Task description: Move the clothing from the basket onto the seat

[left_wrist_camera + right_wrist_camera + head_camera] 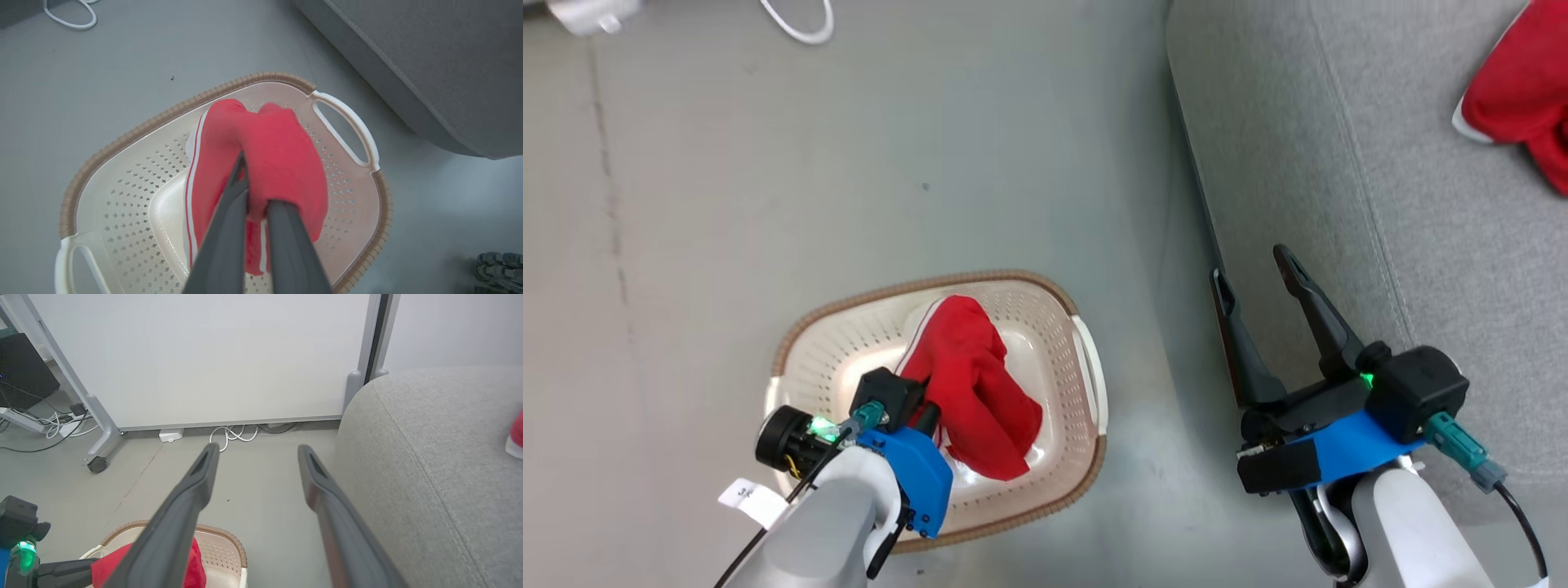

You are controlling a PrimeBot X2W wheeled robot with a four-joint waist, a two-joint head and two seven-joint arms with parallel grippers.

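The left gripper (257, 183) is closed almost fully, its two dark fingers pinching a fold of the striped red garment (282, 155) above the middle of the basket (122, 139). The cloth drapes over the fingertips and hangs back down inside the basket. Whether its lower end rests on the basket's bottom cannot be told.

The hold looks shallow, on a bunched fold and not a full layer, so the soft fabric could slide out under its own weight on the way up. The trailing end could also catch the basket's brown rim and drag or tip the light plastic tub. Between the basket and the seat (1339, 163) lies a strip of bare floor (849, 163), where a dropped garment would land. The right gripper (1252, 265), jaws spread wide and holding nothing, stands over the seat's edge nearest the basket. A straight carry could brush it.

The left wrist view gives the pinch itself, the thin white stripes and the bare perforated side wall beside the cloth. The head view adds a second red garment (1519, 98) lying on the seat, far from the basket. The right wrist view alone looks level, showing a white partition (204, 355) and a white cable (235, 435) beyond the basket.
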